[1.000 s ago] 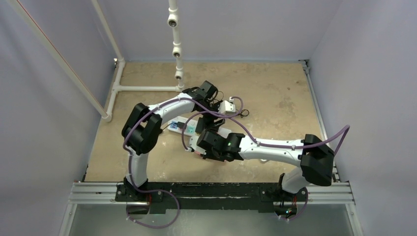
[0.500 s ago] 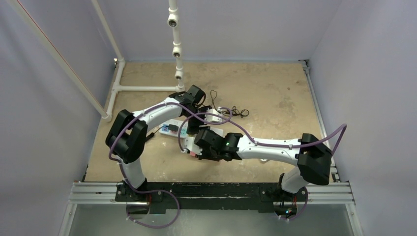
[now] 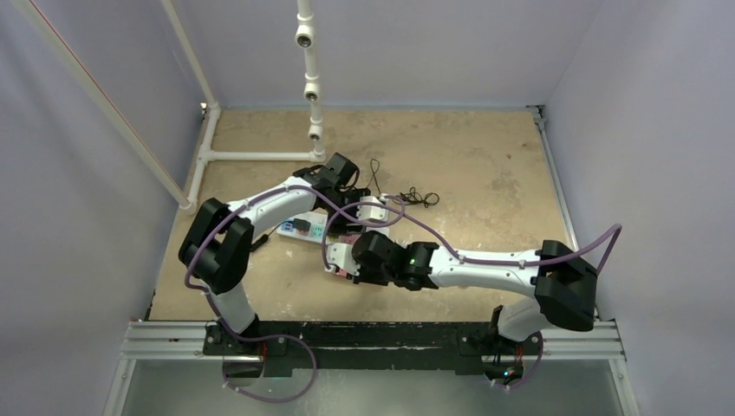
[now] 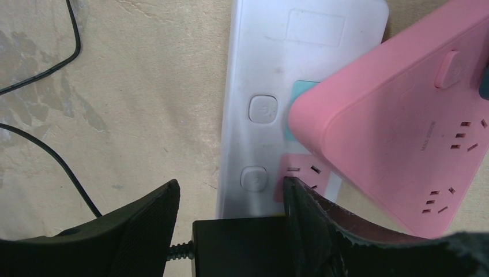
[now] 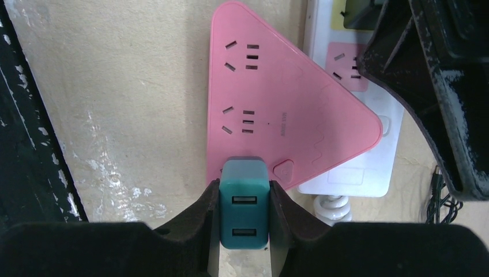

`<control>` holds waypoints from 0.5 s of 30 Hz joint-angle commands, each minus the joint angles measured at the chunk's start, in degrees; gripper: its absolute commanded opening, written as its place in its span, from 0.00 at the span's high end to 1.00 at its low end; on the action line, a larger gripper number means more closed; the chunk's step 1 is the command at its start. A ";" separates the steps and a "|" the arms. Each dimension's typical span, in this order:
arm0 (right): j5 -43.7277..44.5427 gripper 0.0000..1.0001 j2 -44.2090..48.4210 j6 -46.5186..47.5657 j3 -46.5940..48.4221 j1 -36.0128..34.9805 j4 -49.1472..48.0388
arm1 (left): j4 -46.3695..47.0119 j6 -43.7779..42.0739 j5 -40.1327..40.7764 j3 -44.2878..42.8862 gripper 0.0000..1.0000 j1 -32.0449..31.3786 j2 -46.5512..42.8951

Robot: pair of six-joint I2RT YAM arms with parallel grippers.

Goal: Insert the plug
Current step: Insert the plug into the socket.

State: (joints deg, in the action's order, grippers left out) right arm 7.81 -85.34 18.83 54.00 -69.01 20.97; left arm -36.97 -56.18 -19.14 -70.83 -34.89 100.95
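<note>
A black plug (image 4: 242, 245) with its cable stub pointing left sits between my left gripper's (image 4: 229, 190) jaws. The right finger (image 4: 311, 225) presses against it, and it hangs just over the middle of the white power strip (image 4: 254, 69). A pink triangular strip (image 4: 398, 133) lies across the white one. In the right wrist view my right gripper (image 5: 244, 184) is shut on a teal USB charger (image 5: 244, 202) at a corner of the pink strip (image 5: 277, 98). From above, both grippers meet over the strips (image 3: 299, 227).
A thin black cable (image 4: 52, 156) trails over the tan table to the left of the white strip. The left gripper's black fingers (image 5: 438, 86) crowd the white strip (image 5: 346, 179) in the right wrist view. White pipe frame (image 3: 260, 157) stands at the back left.
My left arm has moved slightly left, its gripper staying over the white strip. The right arm has shifted only slightly.
</note>
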 commanded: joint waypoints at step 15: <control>-6.28 1.00 -2.28 1.84 -7.10 -0.60 -10.00 | 3.62 -7.60 8.50 4.06 0.36 5.01 -1.58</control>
State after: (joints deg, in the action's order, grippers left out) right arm 7.90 -85.62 20.29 49.39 -68.97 7.60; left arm -34.50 -61.08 -16.21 -67.57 -31.46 98.65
